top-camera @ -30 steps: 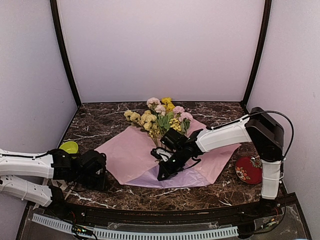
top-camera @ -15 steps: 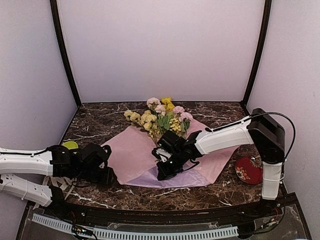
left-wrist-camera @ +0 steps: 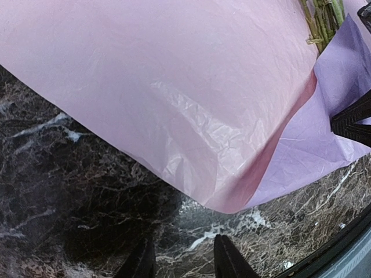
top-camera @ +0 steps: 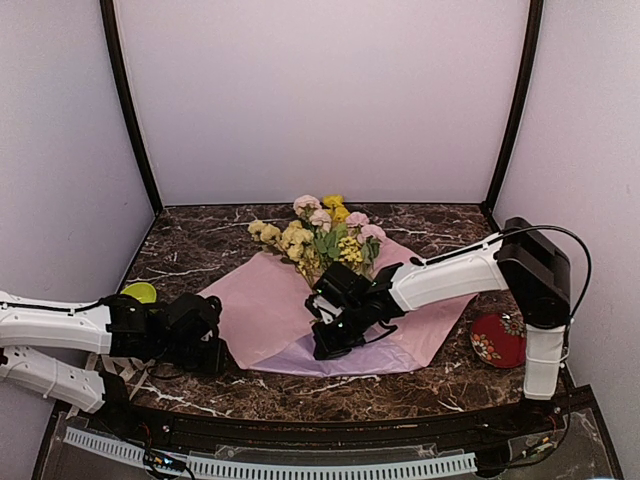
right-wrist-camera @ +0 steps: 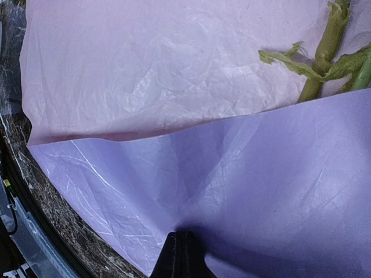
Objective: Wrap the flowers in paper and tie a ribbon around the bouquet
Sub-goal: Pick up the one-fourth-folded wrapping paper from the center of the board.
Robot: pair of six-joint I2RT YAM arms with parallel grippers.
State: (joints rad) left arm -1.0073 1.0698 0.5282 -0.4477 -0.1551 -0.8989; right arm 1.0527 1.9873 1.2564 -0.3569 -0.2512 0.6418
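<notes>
Step in hand: wrapping – the paper (top-camera: pixel 262 305) is only beginning to be folded, and nothing is being tied yet.
Flowers: the flowers (top-camera: pixel 322 232) are lying on the far middle of the sheet, blooms pointing far and stems (right-wrist-camera: pixel 324 52) running near toward its centre.
Paper: it is lying spread on the table (top-camera: pixel 190 250), showing pink over most of its face and lilac along the near edge, where a flap is overlapping the pink just near the stem ends.
Right fingers: the right fingers (right-wrist-camera: pixel 179 249) are clenching that lilac flap, pinching a small ridge of it near the middle of the sheet's near side.
Left fingers: the left fingers (top-camera: pixel 217 350) are hovering low over bare marble just off the sheet's near-left edge. They are parted and gripping nothing, and whether they are touching the table I cannot tell.
Ribbon: the ribbon is lying at the near left, by the left arm.
Bystanders: a green bowl (top-camera: pixel 138 293) is sitting at the far left and a red plate (top-camera: pixel 497 338) at the right, both off the sheet.
Next move, as I judge it: the left fingers are needing to slip under the near-left edge and close on it – then carry it rightward over the stems while the right fingers are pinning the flap.
Care: the sheet is looking thin and crinkly, so a shallow, gentle pinch seems called for.
</notes>
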